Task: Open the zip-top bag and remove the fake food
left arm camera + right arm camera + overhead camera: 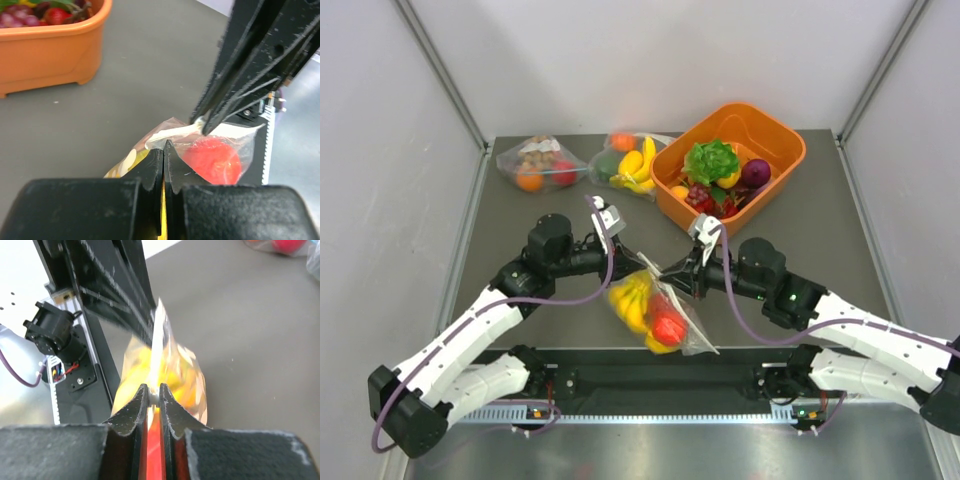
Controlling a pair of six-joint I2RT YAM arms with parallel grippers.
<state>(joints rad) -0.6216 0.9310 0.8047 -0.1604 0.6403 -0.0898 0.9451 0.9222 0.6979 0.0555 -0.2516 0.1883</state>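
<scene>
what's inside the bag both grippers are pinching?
Bananas and a red fruit show through the bag; a yellow piece sits below. Anything behind them is covered.

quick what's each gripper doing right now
left gripper: jaws shut on the top edge of the zip-top bag
right gripper: jaws shut on the same bag's top edge

grey table (pixel 825 225) | holds orange bin (pixel 794 150) | clear bag (pixel 540 163) | second clear bag (pixel 625 160)
</scene>
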